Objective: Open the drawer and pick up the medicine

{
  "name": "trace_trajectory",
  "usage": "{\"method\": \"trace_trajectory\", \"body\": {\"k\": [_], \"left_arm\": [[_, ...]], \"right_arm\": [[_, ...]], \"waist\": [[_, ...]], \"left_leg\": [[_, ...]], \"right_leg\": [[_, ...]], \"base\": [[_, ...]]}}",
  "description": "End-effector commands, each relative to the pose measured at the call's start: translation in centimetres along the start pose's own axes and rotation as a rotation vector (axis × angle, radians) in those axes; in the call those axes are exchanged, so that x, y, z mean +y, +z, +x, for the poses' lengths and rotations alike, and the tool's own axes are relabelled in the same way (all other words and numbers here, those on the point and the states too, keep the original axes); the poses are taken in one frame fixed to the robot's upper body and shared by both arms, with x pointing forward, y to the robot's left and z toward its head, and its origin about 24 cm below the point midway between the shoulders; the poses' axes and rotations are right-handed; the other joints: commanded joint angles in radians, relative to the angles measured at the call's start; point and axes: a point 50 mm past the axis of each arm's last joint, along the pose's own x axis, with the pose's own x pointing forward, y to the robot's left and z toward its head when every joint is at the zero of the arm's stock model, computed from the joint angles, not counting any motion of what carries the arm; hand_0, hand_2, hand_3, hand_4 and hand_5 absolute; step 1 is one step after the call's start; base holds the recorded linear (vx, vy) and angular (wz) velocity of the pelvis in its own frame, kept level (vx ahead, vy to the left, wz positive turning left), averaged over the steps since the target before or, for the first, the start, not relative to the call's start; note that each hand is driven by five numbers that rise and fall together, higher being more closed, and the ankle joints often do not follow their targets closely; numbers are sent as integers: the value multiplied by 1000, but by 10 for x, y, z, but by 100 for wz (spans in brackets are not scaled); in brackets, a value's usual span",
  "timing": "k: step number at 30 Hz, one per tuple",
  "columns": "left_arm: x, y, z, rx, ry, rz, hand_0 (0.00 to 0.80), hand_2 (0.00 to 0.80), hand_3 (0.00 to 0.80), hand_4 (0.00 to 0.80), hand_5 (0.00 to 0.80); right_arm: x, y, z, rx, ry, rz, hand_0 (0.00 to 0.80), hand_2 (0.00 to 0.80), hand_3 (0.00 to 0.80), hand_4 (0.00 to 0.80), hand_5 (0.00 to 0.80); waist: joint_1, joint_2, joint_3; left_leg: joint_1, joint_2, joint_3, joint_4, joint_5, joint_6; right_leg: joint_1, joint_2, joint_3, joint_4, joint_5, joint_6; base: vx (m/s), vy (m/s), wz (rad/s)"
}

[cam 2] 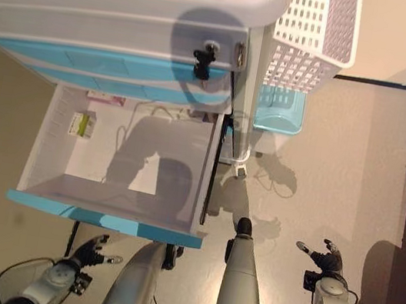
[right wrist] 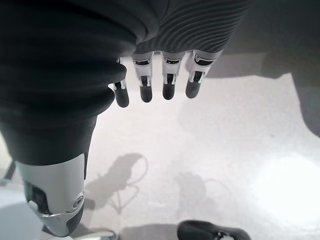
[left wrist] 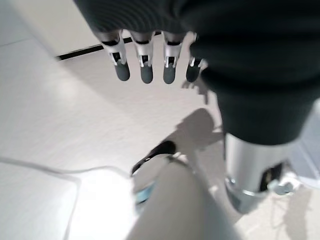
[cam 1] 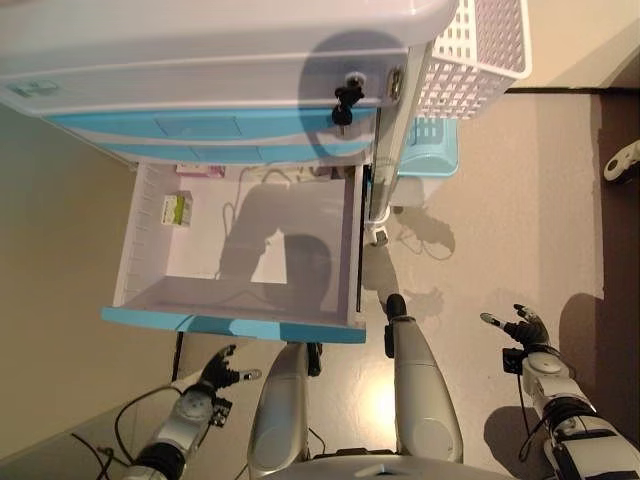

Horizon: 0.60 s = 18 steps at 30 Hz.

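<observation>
The drawer (cam 1: 330, 328) with a blue front stands pulled open out of the white and blue cabinet (cam 1: 200, 60). Inside it, a small green and white medicine box (cam 1: 177, 209) lies by the left wall, and a pink and white box (cam 1: 200, 170) lies at the back. My left hand (cam 1: 222, 371) hangs open and empty below the drawer's front, low on the left. My right hand (cam 1: 523, 328) hangs open and empty at the lower right, well away from the drawer. The wrist views show relaxed fingers (left wrist: 145, 67) and fingers (right wrist: 167, 82) over bare floor.
A white lattice basket (cam 1: 470, 50) hangs on the cabinet's right side, above a light blue tray (cam 1: 430, 145). A white object (cam 1: 620, 160) lies on the floor at the far right edge. Pale floor lies right of the cabinet.
</observation>
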Motion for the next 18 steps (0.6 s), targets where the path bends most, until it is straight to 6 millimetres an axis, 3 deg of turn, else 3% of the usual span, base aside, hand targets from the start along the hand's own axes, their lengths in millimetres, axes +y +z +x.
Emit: {"method": "trace_trajectory", "body": {"k": [1,4,7,13,16,18], "left_arm": [[34,24,-4,-125,80,192,0,0,0,0,0],[63,65,-9,-270,140,315,0,0,0,0,0],[99,112,-29,-434,231,459,0,0,0,0,0],[139,156,-55,-554,290,527,0,0,0,0,0],[147,166,-52,-564,287,489,0,0,0,0,0],[156,188,-49,-577,306,522,0,0,0,0,0]], "right_arm": [[-6,-13,-6,5,26,-83,0,0,0,0,0],[-6,-18,-8,18,54,-139,0,0,0,0,0],[-4,-27,-11,42,95,-183,0,0,0,0,0],[5,-46,-16,129,183,-271,0,0,0,0,0],[9,-48,-16,137,210,-289,0,0,0,0,0],[14,-47,-16,137,229,-297,0,0,0,0,0]], "waist": [[-2,-23,-44],[-5,-22,-42],[-4,-21,-38],[-4,-16,-42],[-8,-16,-44],[-19,-19,-43]], "left_leg": [[-36,-40,5,133,-109,66],[-47,-44,9,142,-118,68],[-52,-44,15,144,-125,69],[-41,-45,32,138,-137,73],[-39,-42,39,141,-143,75],[-35,-38,53,147,-150,78]], "right_leg": [[50,3,-35,-38,-24,23],[32,3,-31,-28,-27,21],[27,0,-26,-32,-25,24],[25,0,-10,-43,-21,29],[22,1,0,-43,-20,29],[15,5,15,-39,-17,29]], "base": [[22,-4,8],[25,12,12],[26,20,3],[31,26,-1],[34,42,-7],[31,50,-18]]}}
